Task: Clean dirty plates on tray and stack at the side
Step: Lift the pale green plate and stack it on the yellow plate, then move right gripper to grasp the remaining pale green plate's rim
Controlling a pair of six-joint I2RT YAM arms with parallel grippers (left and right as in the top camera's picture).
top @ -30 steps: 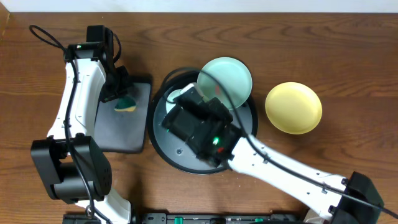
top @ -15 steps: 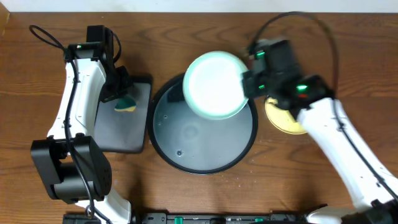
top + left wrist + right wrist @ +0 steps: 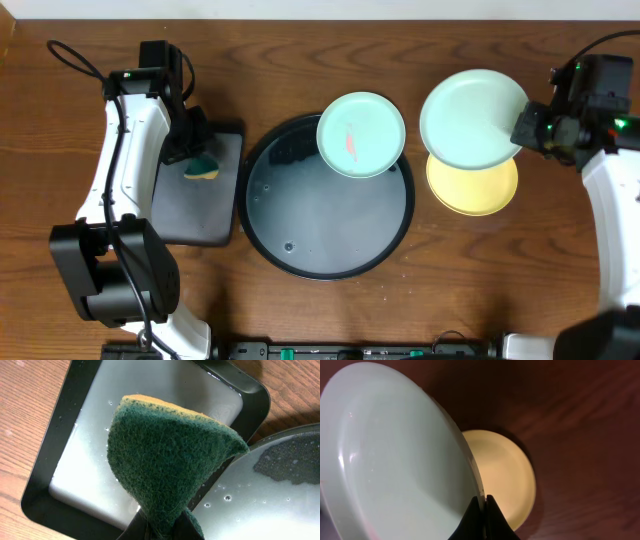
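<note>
Pinching the held mint plate (image 3: 470, 118) at its 3 o'clock rim, the right gripper (image 3: 481, 510) is holding it tilted over the yellow plate (image 3: 478, 192), which is lying at 3 o'clock of the tray (image 3: 300, 250); they are probably not touching. The left gripper (image 3: 160, 529) is squeezing the sponge (image 3: 170, 455).

Your right gripper (image 3: 521, 132) swung off the tray (image 3: 300, 255) to the table's right side, carrying a mint plate (image 3: 470, 118) out above the yellow plate (image 3: 475, 192). Behind it, the second mint plate (image 3: 361, 134), smeared red, came back into view.
</note>
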